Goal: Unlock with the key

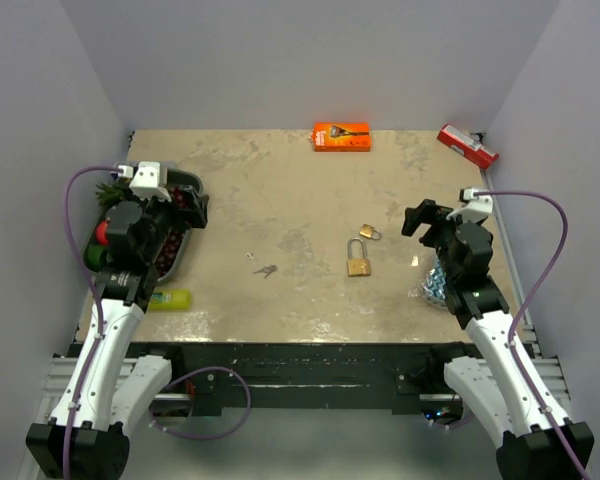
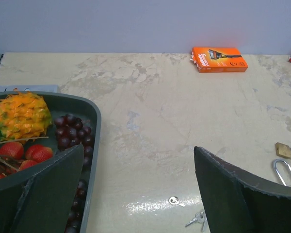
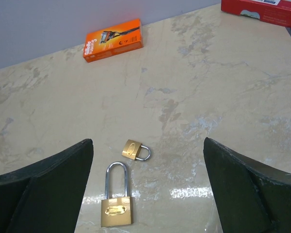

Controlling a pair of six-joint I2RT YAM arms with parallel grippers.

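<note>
A large brass padlock (image 1: 358, 260) with a long steel shackle lies flat mid-table; it also shows in the right wrist view (image 3: 116, 209). A small brass padlock (image 1: 370, 233) lies just beyond it (image 3: 134, 150). A small bunch of keys (image 1: 266, 270) lies to the left of the locks and shows in the left wrist view (image 2: 198, 219), with a single small key (image 2: 174, 200) beside it. My left gripper (image 1: 192, 208) is open and empty over the fruit tray's edge (image 2: 138, 150). My right gripper (image 1: 417, 216) is open and empty, to the right of the padlocks (image 3: 148, 141).
A dark tray (image 2: 94, 112) with grapes, strawberries and an orange fruit sits at the left. An orange razor box (image 1: 341, 136) lies at the back, a red box (image 1: 467, 145) at the back right. A yellow-green bottle (image 1: 170, 299) lies front left, a shiny packet (image 1: 435, 282) under the right arm.
</note>
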